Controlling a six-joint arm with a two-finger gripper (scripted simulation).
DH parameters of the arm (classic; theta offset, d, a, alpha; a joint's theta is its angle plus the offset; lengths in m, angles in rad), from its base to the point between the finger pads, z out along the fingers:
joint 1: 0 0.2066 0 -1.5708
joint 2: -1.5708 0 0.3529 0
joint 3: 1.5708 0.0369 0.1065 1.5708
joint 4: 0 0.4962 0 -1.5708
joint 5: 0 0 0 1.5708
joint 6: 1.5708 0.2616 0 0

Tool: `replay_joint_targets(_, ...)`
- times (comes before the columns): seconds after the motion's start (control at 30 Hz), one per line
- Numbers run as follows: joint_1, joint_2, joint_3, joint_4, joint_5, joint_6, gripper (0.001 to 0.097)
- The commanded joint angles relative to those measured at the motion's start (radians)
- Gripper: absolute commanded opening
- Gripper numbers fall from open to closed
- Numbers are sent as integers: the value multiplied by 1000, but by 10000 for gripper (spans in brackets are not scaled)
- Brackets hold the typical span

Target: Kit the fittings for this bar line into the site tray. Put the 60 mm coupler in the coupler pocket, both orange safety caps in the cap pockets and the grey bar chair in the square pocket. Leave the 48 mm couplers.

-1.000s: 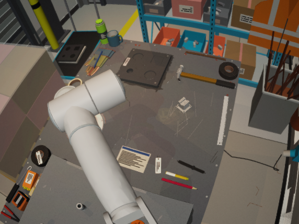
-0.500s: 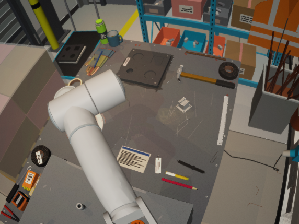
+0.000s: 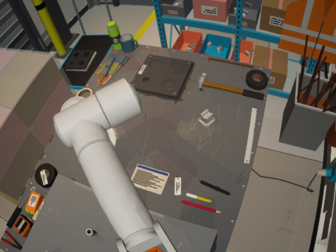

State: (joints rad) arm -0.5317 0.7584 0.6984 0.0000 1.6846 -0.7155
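Note:
The dark site tray (image 3: 163,75) lies at the far middle of the grey bench, with round pockets, a square pocket and a small hole showing empty. The grey bar chair (image 3: 206,117) stands upright on the open bench to the tray's right and nearer. A small grey fitting stands on the near left surface. The white arm (image 3: 102,147) rises from the near edge and bends left over the bench's left side. My gripper is hidden behind the arm's elbow, so its state and any load cannot be made out.
Behind the bench, blue shelving (image 3: 235,18) holds boxes and bins. A hammer (image 3: 229,88), tape roll (image 3: 256,79) and white ruler (image 3: 250,135) lie right of the tray. A bottle (image 3: 114,35) and mug (image 3: 127,43) stand at the far left. A sheet (image 3: 150,178), markers and pencil lie near.

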Motion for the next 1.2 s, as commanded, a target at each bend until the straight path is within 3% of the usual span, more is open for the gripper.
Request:
replay_joint_targets(0.0, 0, -1, -1, 0, 0, 0, 370)
replay_joint_targets(0.77, 0, -1, -1, 0, 0, 0, 331)
replay_joint_targets(0.8, 0, -1, -1, 0, 0, 0, 80)
replay_joint_targets(1.17, 0, -1, -1, 0, 0, 0, 80)
